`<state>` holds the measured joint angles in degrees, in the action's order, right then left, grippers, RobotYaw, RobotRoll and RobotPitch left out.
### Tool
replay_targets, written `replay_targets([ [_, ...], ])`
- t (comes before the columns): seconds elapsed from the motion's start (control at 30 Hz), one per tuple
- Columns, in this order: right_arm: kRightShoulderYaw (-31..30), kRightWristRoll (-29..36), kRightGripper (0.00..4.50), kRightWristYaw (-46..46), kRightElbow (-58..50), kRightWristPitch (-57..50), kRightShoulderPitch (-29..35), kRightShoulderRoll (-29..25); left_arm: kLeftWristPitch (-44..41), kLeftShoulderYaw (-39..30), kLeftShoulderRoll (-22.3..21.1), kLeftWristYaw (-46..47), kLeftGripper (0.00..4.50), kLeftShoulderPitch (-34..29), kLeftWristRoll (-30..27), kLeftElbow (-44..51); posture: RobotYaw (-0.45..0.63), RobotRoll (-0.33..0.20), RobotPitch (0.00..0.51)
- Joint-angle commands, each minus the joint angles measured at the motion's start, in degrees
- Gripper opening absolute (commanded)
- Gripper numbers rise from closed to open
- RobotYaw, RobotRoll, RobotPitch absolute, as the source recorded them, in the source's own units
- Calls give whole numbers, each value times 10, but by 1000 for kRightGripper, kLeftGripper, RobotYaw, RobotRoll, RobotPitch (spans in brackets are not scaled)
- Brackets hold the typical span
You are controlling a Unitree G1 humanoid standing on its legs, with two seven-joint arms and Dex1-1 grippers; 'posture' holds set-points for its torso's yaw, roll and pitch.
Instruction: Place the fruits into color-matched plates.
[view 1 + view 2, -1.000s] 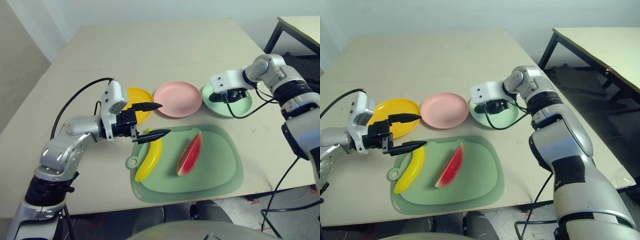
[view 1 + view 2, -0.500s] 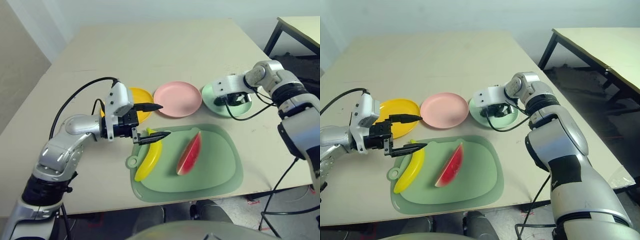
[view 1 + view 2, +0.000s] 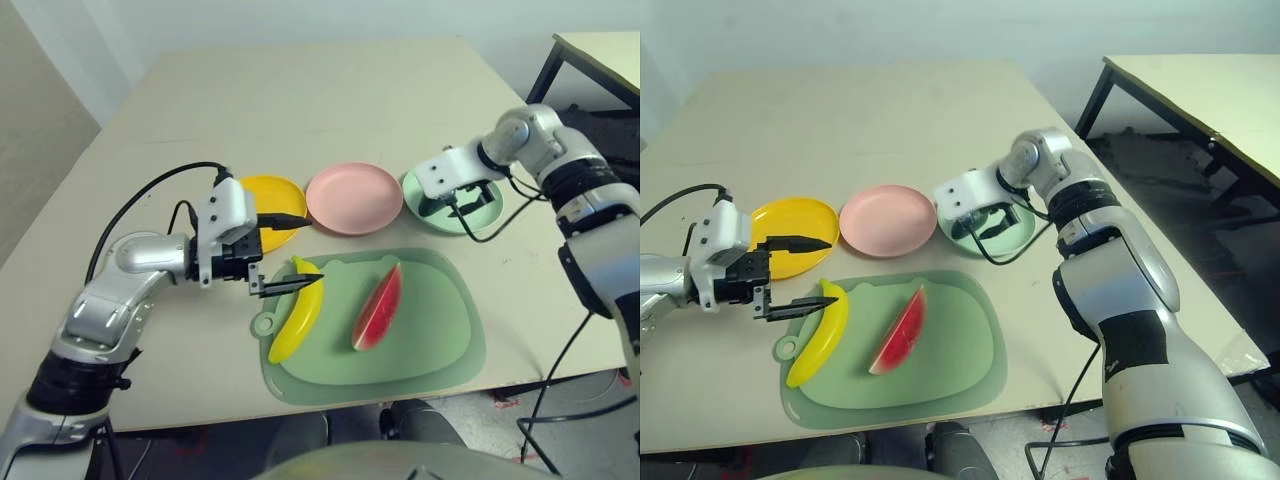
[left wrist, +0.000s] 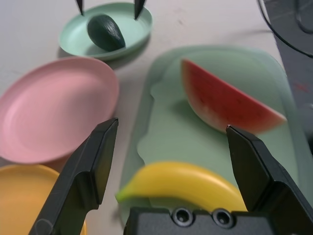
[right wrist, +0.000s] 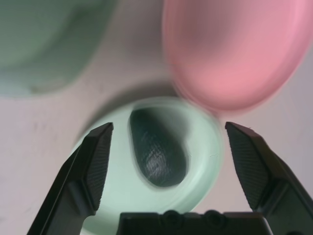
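The yellow banana (image 3: 297,320) and the red watermelon wedge (image 3: 377,307) lie side by side on the pale green cutting mat (image 3: 430,335). The dark green avocado (image 5: 157,155) rests in the mint green plate (image 5: 203,164). My right gripper (image 3: 462,203) hovers open just above it, one finger on each side, not touching. My left gripper (image 3: 315,248) is open at the mat's left edge, its lower finger by the banana's stem tip and its upper finger over the yellow plate (image 3: 270,192). The pink plate (image 3: 354,197), with nothing in it, lies between the yellow and mint green ones.
The three plates form a row just behind the cutting mat. A black cable loops from my right wrist over the mint plate's near side. Another table with black legs (image 3: 545,70) stands at the far right, beyond the table's edge.
My right gripper has opened and let go of the avocado, which stays in the mint plate. My left gripper has drawn back slightly and dropped toward the banana's stem end.
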<state>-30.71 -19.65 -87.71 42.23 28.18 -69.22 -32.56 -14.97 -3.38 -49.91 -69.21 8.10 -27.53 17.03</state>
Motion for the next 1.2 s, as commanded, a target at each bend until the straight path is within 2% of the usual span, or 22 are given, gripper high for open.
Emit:
replay_targets([
  [0.03, -16, 72, 4463, -48, -154, -74, 42, -28, 36, -18, -12, -42, 4500, -13, -9, -16, 63, 0, 27],
  [0.13, -51, 138, 4463, -48, -314, -164, 79, -75, 58, -27, -21, -71, 4500, -15, -15, -28, 68, 0, 28],
  [0.23, -65, 173, 4463, -48, -417, -239, 103, -104, 67, -25, -25, -80, 4500, -12, -7, -35, 69, 0, 29],
  [0.43, -60, 202, 4463, -48, -526, -375, 137, -115, 73, -14, -26, -84, 4500, -4, 1, -43, 53, 0, 29],
  [0.6, -62, 188, 4463, -38, -553, -439, 153, -89, 84, 1, -28, -101, 4500, 8, 15, -53, 46, 0, 31],
  [0.8, -83, 151, 4463, -12, -545, -461, 174, -54, 98, 9, -32, -113, 4500, 16, 31, -62, 46, 0, 30],
  [1.2, -117, 94, 4463, 8, -501, -436, 231, -23, 98, 6, -33, -110, 4500, 9, 35, -54, 61, 0, 37],
])
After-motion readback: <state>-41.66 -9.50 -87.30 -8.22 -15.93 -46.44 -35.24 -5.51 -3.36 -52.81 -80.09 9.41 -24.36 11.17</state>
